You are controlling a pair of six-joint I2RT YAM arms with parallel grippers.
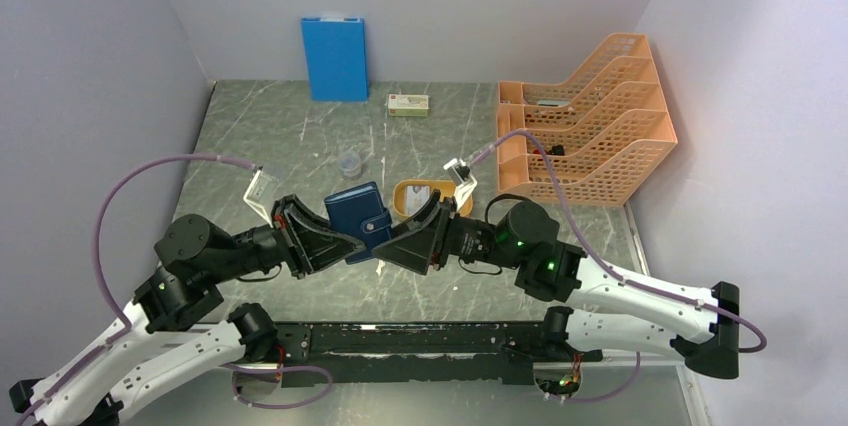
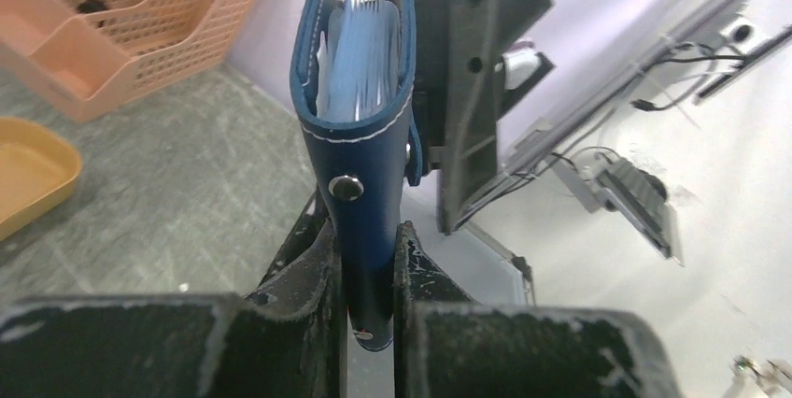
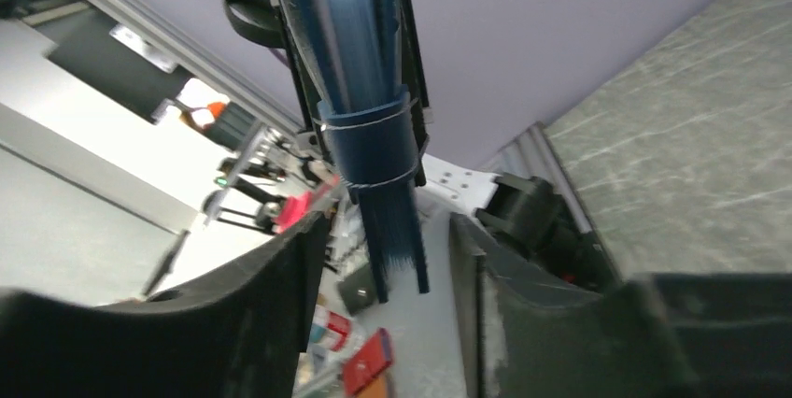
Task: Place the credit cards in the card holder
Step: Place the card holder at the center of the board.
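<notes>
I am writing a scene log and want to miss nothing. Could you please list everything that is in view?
card holder: one, navy, between the two grippers
card: at least one, pale, in the tray
tray: one, orange, right of the card holder
cup: one, clear, mid-table
box: one, white with red label, far side
board: one, blue, against the back wall
rack: one, orange, far right
table: one, dark marbled
left gripper: one, black, shut on the card holder
right gripper: one, black, open around the card holder
</notes>
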